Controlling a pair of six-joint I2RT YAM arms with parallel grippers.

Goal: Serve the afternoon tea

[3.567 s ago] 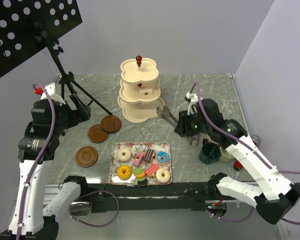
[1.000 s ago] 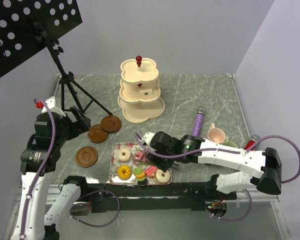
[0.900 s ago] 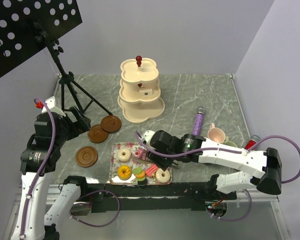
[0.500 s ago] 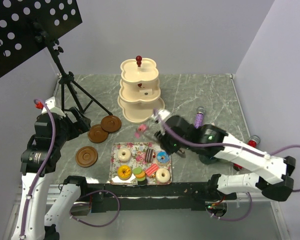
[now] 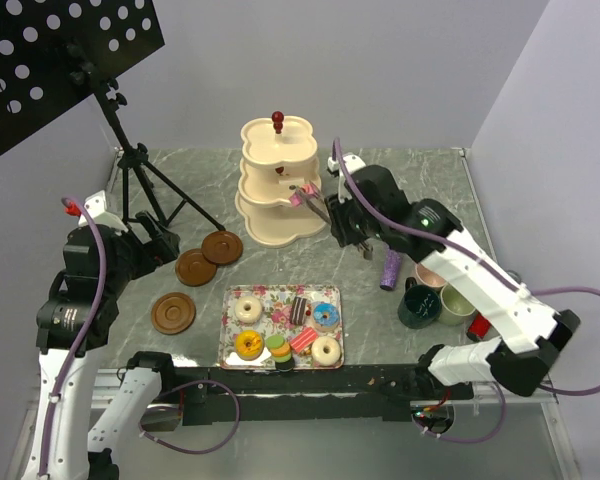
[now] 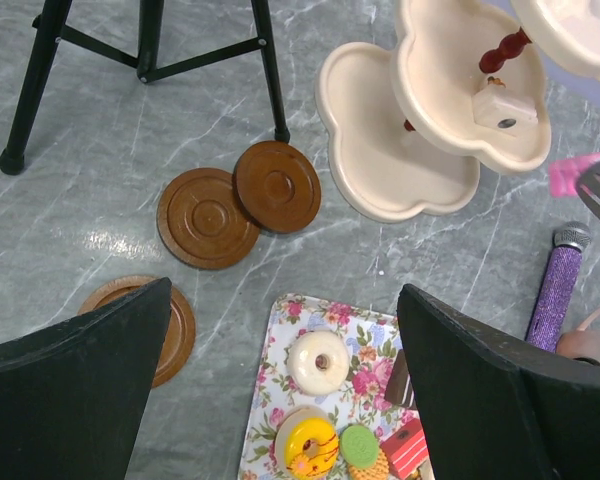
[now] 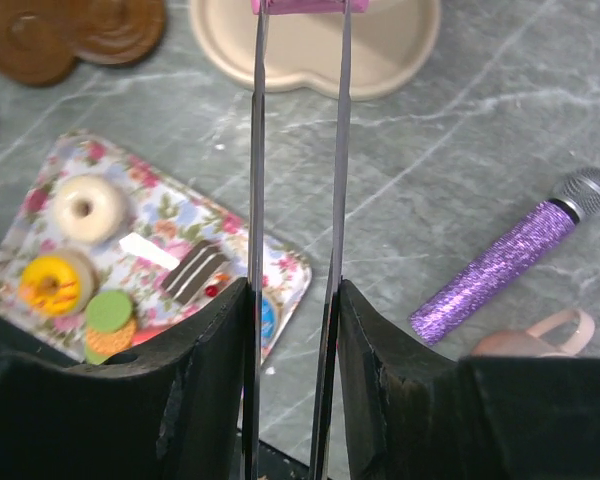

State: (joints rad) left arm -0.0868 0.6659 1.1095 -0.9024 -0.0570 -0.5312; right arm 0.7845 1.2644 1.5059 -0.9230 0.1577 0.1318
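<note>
Pinching a pink cake slice (image 5: 300,198) with metal tongs, the right gripper (image 5: 312,200) hangs just beside the middle tier of the cream stand (image 5: 270,232), upper centre of the overhead frame. The step looks like setting this slice on that tier; next it needs easing over the rim, then letting go. Doughnuts (image 5: 247,309) lie on the floral tray (image 5: 332,292), lower centre. At the left, the left gripper (image 5: 165,243) stands wide and holds nothing, near the brown saucers (image 5: 207,258).
</note>
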